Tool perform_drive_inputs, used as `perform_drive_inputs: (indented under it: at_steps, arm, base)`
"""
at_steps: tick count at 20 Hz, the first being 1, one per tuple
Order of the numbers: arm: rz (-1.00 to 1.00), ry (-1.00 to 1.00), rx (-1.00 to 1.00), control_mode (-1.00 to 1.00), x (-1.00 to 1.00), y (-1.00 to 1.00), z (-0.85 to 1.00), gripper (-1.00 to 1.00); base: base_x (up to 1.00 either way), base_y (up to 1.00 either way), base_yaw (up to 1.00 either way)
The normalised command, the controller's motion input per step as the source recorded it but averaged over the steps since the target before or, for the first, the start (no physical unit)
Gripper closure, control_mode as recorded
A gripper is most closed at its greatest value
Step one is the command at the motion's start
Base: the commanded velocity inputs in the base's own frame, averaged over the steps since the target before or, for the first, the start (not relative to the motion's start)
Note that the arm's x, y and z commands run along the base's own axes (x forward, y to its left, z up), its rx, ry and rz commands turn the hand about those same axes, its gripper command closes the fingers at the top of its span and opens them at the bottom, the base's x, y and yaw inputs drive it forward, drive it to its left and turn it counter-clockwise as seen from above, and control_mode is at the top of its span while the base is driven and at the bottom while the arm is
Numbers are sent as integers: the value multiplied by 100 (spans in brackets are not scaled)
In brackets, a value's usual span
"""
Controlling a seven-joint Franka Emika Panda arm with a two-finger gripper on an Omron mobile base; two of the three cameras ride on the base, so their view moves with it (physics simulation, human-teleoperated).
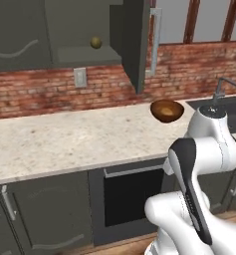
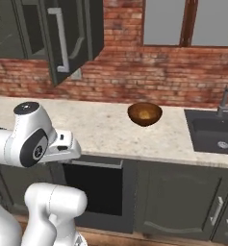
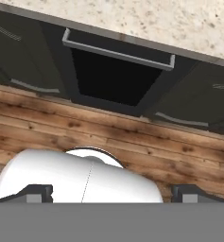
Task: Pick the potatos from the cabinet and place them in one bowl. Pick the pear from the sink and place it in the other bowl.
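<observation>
Judging by how things lay, the task stood at its very start: the cabinet (image 1: 89,35) door hung open, one potato (image 1: 95,43) sat on the shelf inside, and the bowl (image 1: 167,110) on the desk (image 1: 64,139) looked empty. The arm was folded low in front of the desk, well below the cabinet, and the hand looked down at the wooden floor (image 3: 132,146) and the oven (image 3: 114,80) under the desk edge. The pincer (image 3: 113,191) carried nothing between its tips, which stood far apart at the bottom of the hand view, so it read as released. The next move probably called for lifting the hand well up from the floor side, past the desk edge, and reaching into the cabinet above and left of the bowl, keeping wide of the swung-out door (image 1: 137,45) that hung between shelf and bowl. Only one potato could be made out; a second might have been hidden deeper in the cabinet or behind the door. The sink (image 2: 214,132), to the right of the bowl, was cut off at the edge, and what could be seen of its basin showed a drain but no pear. No shallower bowl could be seen near the brown one.
</observation>
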Motion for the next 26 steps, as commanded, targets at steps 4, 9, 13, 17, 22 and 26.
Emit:
perform_drive_inputs:
  at_steps: [4, 9, 13, 17, 22, 26]
  arm:
    - [0, 0, 0, 100, 0, 0, 0, -100]
    - [0, 0, 0, 100, 0, 0, 0, -100]
    - [0, 0, 0, 100, 0, 0, 0, -100]
    - [0, 0, 0, 100, 0, 0, 0, -100]
    - [0, 0, 0, 100, 0, 0, 0, -100]
    - [0, 0, 0, 100, 0, 0, 0, -100]
  base:
    - [-38, 100, -11]
    - [-39, 100, -11]
    - [-16, 79, -11]
    - [48, 17, -2]
    - [93, 4, -1]
    - [80, -14, -4]
